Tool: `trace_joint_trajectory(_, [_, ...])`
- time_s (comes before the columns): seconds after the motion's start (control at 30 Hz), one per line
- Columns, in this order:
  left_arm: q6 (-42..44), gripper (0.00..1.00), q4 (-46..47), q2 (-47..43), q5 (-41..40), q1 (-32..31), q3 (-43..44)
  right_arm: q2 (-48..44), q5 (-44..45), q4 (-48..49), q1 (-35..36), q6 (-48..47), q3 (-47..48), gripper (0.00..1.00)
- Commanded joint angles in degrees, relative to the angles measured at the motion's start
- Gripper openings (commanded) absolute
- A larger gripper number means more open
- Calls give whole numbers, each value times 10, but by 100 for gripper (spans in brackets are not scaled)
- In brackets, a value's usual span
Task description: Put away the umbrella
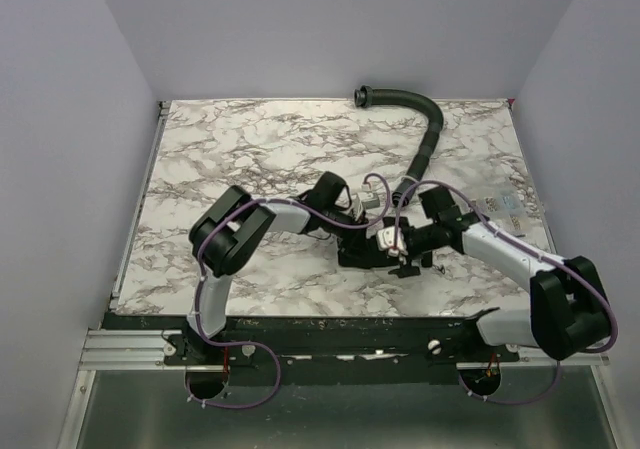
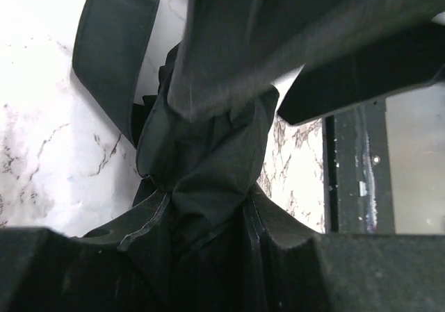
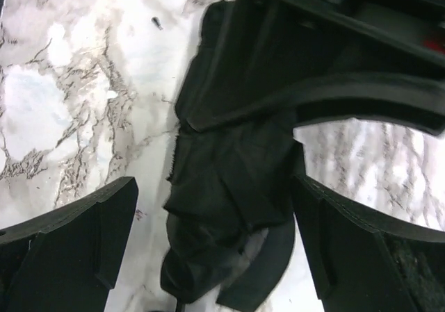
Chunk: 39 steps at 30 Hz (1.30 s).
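The umbrella [image 1: 368, 253] lay as a short black bundle on the marble-patterned surface [image 1: 250, 149], a little nearer than the middle, with both arms leaning in over it. The left gripper [image 2: 201, 225] was closed on the gathered fabric, which bunched between its fingers. A flat black strap [image 2: 115, 55] stood loose beside the bundle, not wrapped round it. The right gripper [image 3: 215, 246] was wide open, one finger on either side of the bundle and neither touching it.

To my eye this was the tidying stage: the canopy was collapsed and pinched together, but the folds looked slack and the strap was not fastened. The next move, I judged, called for the right gripper to find something to hold, either the strap or the loose end of the fabric, while the left kept the bundle from unrolling. The cloth was limp and dark on dark, so picking out the thin strap would not be easy, and a careless grab could take a fold instead.

A black corrugated hose [image 1: 425, 129] curved across the far right of the surface, well clear of the umbrella. Plain pale walls [image 1: 60, 119] closed in three sides, and a metal rail [image 1: 130, 344] ran along the near edge where the arms were bolted.
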Motion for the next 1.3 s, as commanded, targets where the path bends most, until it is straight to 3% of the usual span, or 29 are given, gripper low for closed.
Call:
trace_joint_trajectory(0.0, [-3, 13, -168, 96, -35, -6, -19, 16, 81, 84, 53, -4, -49, 100])
trace_joint_trajectory(0.07, [-13, 13, -173, 104, -30, -5, -10, 27, 102, 101, 69, 4, -66, 99])
trace_joint_trajectory(0.13, [-26, 13, -171, 108, -25, -2, -5, 41, 130, 112, 80, 18, -75, 91])
trace_joint_trajectory(0.23, [-62, 17, -145, 105, -19, 4, -9, 77, 166, 92, 88, 41, -61, 57])
trace_joint_trajectory(0.3, [-100, 22, -95, 92, -18, 10, -21, 97, 181, 72, 91, 62, -46, 42])
trace_joint_trajectory(0.47, [-227, 55, 120, -6, -67, 33, -94, 119, 188, 27, 95, 102, -23, 25])
trace_joint_trajectory(0.5, [-239, 67, 164, -30, -84, 36, -113, 125, 189, 16, 95, 118, -14, 23])
trace_joint_trajectory(0.53, [-246, 93, 195, -60, -105, 41, -130, 132, 188, 2, 95, 124, -6, 23])
trace_joint_trajectory(0.57, [-242, 99, 218, -88, -129, 43, -140, 138, 187, -13, 95, 131, 4, 22])
trace_joint_trajectory(0.77, [-155, 98, 285, -294, -321, 46, -252, 188, 165, -101, 95, 175, 66, 20])
trace_joint_trajectory(0.9, [-141, 98, 428, -412, -422, 53, -393, 246, 148, -163, 95, 188, 110, 18])
trace_joint_trajectory(0.97, [-154, 98, 509, -436, -394, 71, -449, 280, 142, -186, 94, 196, 132, 18])
trace_joint_trajectory(1.03, [-130, 98, 566, -445, -300, 86, -483, 313, 139, -203, 94, 205, 151, 18])
trace_joint_trajectory(1.1, [-52, 98, 533, -454, -222, 64, -486, 338, 137, -211, 93, 212, 164, 18])
trace_joint_trajectory(1.2, [155, 98, 420, -473, -307, -50, -485, 364, 138, -217, 90, 216, 185, 18])
trace_joint_trajectory(1.27, [240, 98, 375, -458, -356, -104, -479, 371, 139, -220, 87, 218, 195, 18])
